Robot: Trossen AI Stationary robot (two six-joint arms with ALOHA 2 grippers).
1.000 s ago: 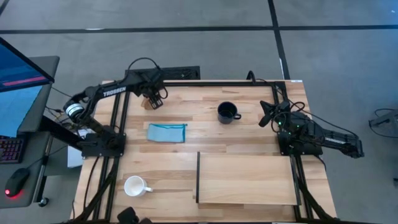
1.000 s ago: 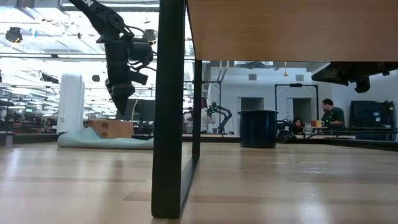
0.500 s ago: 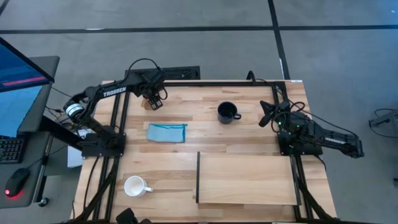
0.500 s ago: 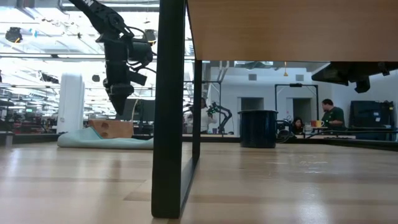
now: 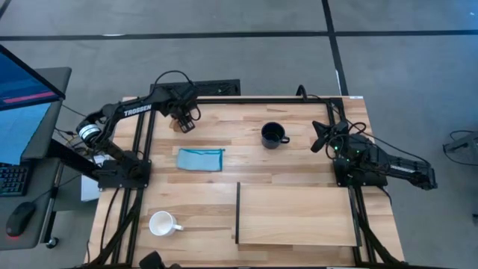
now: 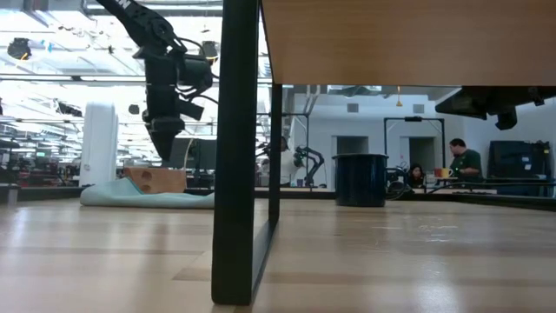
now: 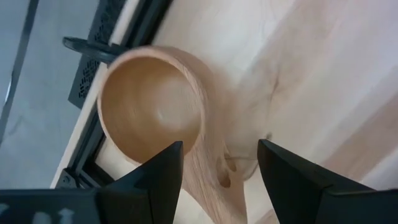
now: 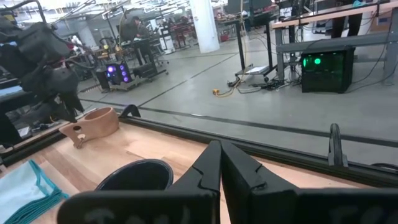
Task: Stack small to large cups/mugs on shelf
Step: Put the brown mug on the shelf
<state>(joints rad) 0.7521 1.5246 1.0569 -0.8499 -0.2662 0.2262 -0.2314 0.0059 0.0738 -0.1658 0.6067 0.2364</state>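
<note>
Three cups sit apart on the bench (image 5: 299, 161), none of them on the shelf (image 5: 296, 215). The tan wooden cup (image 5: 178, 124) stands near the bench's far left corner, just beyond the blue cloth (image 5: 201, 159). The left end effector (image 5: 184, 118) hangs directly over it with fingers (image 7: 158, 174) spread apart, straddling the cup's handle side without touching it. Compared with a second ago, it has stayed at the same height above the cup, which has not shifted. The black mug (image 5: 273, 135) stands to the right of the blue cloth, toward the bench's far edge. The white mug (image 5: 162, 223) sits near the front left, beside the shelf's dark edge strip (image 5: 237, 213). The right end effector (image 5: 320, 140) waits just right of the black mug, fingers (image 8: 208, 171) pressed together and empty, unchanged.
</note>
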